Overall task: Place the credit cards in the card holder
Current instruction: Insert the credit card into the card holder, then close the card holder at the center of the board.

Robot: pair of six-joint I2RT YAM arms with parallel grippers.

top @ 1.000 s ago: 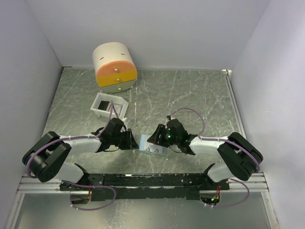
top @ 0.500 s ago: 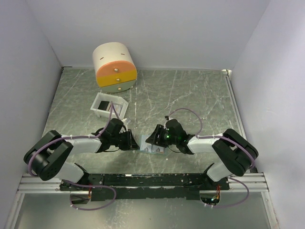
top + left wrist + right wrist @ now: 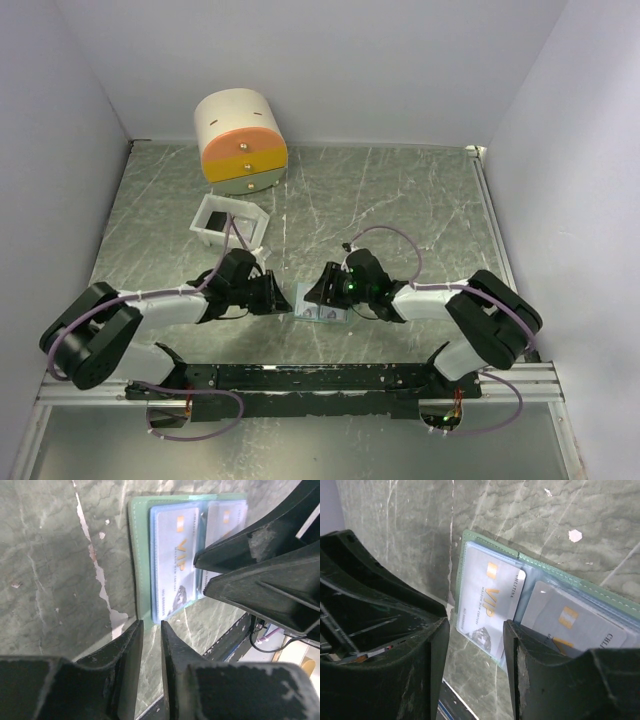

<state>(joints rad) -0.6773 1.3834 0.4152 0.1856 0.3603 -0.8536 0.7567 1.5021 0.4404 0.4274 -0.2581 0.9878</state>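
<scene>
Left gripper (image 3: 148,645): low by the near edge, just left of the holder; its fingers stood nearly together with only a thin slit between, grasping nothing.
Right gripper (image 3: 476,630): low over the holder's left half, jaws parted and empty, one finger near the middle fold.
Card holder (image 3: 320,307): lay open flat near the middle of the near edge, under the right gripper, green border up, pale blue inside.
Credit cards (image 3: 174,562): two pale cards marked VIP sat in the clear pockets, one per half; the left one looked fully seated.
Step in hand: I judged the seating or pressing of the cards, late in the task.
Next move: probably lifting both grippers clear without dragging the holder, then folding it if closure is wanted.
Change from earlier: the left arm had shifted slightly outward and the right gripper had edged closer; the holder had barely shifted.
White box (image 3: 228,220): farther back on the left.
Drawer cylinder (image 3: 240,140): at the far-left corner.
</scene>
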